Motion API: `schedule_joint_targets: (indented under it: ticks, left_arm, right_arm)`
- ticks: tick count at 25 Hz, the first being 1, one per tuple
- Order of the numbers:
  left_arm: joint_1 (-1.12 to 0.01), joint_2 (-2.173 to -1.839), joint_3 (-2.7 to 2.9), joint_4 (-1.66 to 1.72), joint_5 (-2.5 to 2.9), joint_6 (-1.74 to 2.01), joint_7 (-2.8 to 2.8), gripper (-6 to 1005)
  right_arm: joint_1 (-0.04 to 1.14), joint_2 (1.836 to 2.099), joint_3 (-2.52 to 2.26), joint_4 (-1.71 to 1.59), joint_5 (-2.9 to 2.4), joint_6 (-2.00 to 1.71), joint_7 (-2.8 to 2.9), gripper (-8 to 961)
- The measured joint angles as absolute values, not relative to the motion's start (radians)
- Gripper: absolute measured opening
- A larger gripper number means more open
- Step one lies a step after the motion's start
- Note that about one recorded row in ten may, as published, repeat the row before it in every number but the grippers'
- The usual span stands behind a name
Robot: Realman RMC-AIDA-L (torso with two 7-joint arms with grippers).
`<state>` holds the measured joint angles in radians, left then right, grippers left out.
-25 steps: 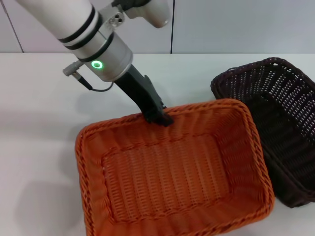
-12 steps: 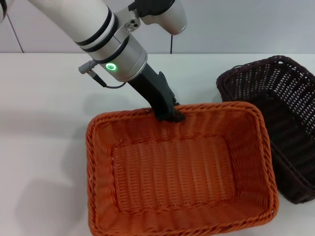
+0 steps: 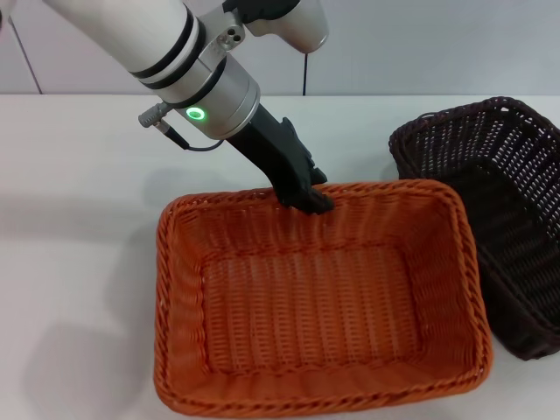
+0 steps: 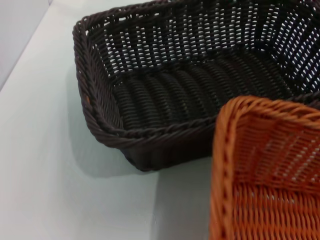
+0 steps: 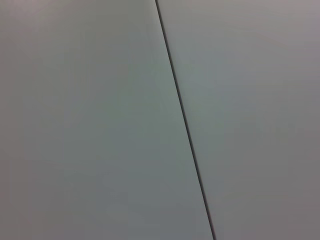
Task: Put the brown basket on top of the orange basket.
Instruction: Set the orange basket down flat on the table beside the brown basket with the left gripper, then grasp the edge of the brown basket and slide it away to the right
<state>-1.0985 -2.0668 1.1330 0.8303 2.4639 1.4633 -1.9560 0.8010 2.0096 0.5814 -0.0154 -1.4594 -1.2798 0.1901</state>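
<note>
My left gripper [image 3: 312, 199] pinching the far rim of the orange basket [image 3: 319, 297], brown basket [image 3: 490, 201] just beside it on the white table [image 3: 79, 175], my right gripper out of sight.

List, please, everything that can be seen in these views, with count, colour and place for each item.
orange basket: one, bright orange, on the table nearest the robot, its right side overlapping the brown basket's near rim in the head view.
brown basket: one, dark brown, on the table to the right of the orange one, farther back; nothing in it.
table: one, white, under both baskets.
wall panels: pale grey, with a dark seam; they fill the right wrist view.
left gripper: one, black, on a white and silver arm, at the far rim of the orange basket, closed on that rim.
right gripper: not seen in any view.
</note>
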Motion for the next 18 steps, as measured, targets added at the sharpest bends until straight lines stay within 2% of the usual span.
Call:
schedule_joint_targets:
  ticks: [1, 6, 12, 13, 15, 16, 17, 18]
  left_arm:
    - [-1.098, -2.067, 1.133, 0.832, 2.462, 1.463, -1.955, 171]
    - [-1.091, -2.066, 1.132, 0.846, 2.456, 1.459, -1.955, 361]
    - [-1.058, -2.066, 1.128, 0.898, 2.431, 1.443, -1.954, 533]
    - [-1.019, -2.064, 1.126, 0.952, 2.39, 1.412, -1.949, 562]
    - [-1.019, -2.064, 1.126, 0.952, 2.39, 1.412, -1.949, 710]
    - [-0.952, -2.061, 1.12, 1.026, 2.309, 1.34, -1.924, 784]
    - [-0.949, -2.061, 1.12, 1.029, 2.305, 1.336, -1.922, 799]
    - [-0.892, -2.061, 1.117, 1.068, 2.23, 1.261, -1.89, 814]
  right_arm:
    - [0.801, 2.01, 0.581, -0.015, -1.459, -1.28, 0.19, 593]
    - [0.804, 2.007, 0.581, -0.016, -1.457, -1.272, 0.19, 593]
    - [0.806, 2.006, 0.58, -0.014, -1.457, -1.268, 0.19, 592]
    - [0.809, 2.005, 0.575, -0.014, -1.457, -1.257, 0.192, 592]
    - [0.812, 2.003, 0.572, -0.015, -1.458, -1.245, 0.198, 591]
    - [0.814, 2.0, 0.571, -0.016, -1.458, -1.233, 0.205, 591]
    - [0.817, 1.996, 0.571, -0.017, -1.46, -1.216, 0.218, 591]
    - [0.821, 1.987, 0.565, -0.019, -1.468, -1.188, 0.258, 591]
